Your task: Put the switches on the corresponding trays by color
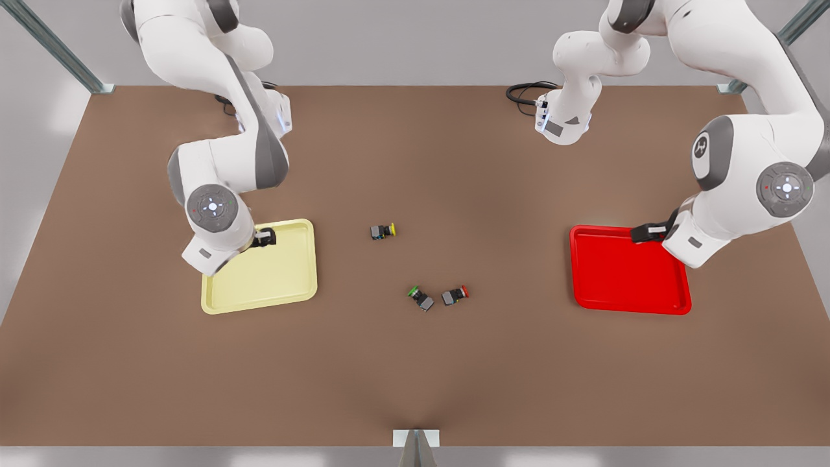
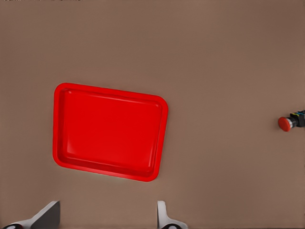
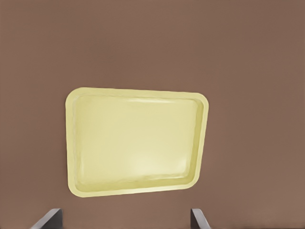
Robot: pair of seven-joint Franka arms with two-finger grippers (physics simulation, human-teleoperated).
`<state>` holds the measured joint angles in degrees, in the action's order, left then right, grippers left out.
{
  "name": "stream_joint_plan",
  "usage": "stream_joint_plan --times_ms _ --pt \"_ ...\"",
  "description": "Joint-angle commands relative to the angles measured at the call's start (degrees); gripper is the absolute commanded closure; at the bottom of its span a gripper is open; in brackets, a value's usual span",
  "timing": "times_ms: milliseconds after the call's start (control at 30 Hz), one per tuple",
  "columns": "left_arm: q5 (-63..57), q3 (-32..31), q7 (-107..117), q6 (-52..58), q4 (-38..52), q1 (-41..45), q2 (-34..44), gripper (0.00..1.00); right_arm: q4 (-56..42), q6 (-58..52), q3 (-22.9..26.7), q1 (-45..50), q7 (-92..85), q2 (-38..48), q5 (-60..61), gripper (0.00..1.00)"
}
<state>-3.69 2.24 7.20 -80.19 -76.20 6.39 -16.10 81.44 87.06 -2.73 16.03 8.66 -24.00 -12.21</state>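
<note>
Nearest on the brown tabletop point(image 1: 415, 376), the red-capped switch point(image 1: 455, 295) lies on its side just beside the green-capped switch point(image 1: 421, 298); the two look close but apart. Both sit between the trays, in neither.

Farther back, the yellow-capped switch point(image 1: 383, 231) lies alone on its side, also on bare tabletop, nearer the yellow tray point(image 1: 285, 285) than the red one.

Yellow tray at the front view's left, holding nothing. The right gripper point(image 1: 264, 238) hangs above its far corner, fingers point(image 3: 47, 218) spread wide, gripping nothing.

Red tray point(image 1: 648, 295) at the front view's right, likewise holding nothing. The left gripper point(image 1: 645, 232) hangs over its far edge, fingers point(image 2: 47, 214) spread apart and holding nothing. Its wrist view catches the red-capped switch point(image 2: 290, 121) well off from the tray.
</note>
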Motion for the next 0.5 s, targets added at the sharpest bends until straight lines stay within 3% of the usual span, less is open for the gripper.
stream_joint_plan --times_ms 0,100,300,467 --pt "-0.53 -0.22 0.09 0.03 0.00 0.03 0.01 0.00 -0.05 0.04 0.00 -0.12 0.04 -0.77 -0.01 0.00" --pt "-0.97 -0.57 0.18 -0.23 0.00 0.64 -0.43 0.00 -1.99 -1.19 -0.35 -0.65 -1.01 4.67 0.08 0.00" --pt "-2.64 -2.33 4.47 -0.58 -0.09 8.11 -3.50 0.00 -1.55 -1.19 -0.44 1.10 -0.92 4.58 0.17 0.00" --pt "-2.11 -8.04 13.19 -4.80 -0.09 11.19 -6.23 0.00 -1.37 3.02 -3.69 6.38 -22.62 1.86 3.51 0.00"
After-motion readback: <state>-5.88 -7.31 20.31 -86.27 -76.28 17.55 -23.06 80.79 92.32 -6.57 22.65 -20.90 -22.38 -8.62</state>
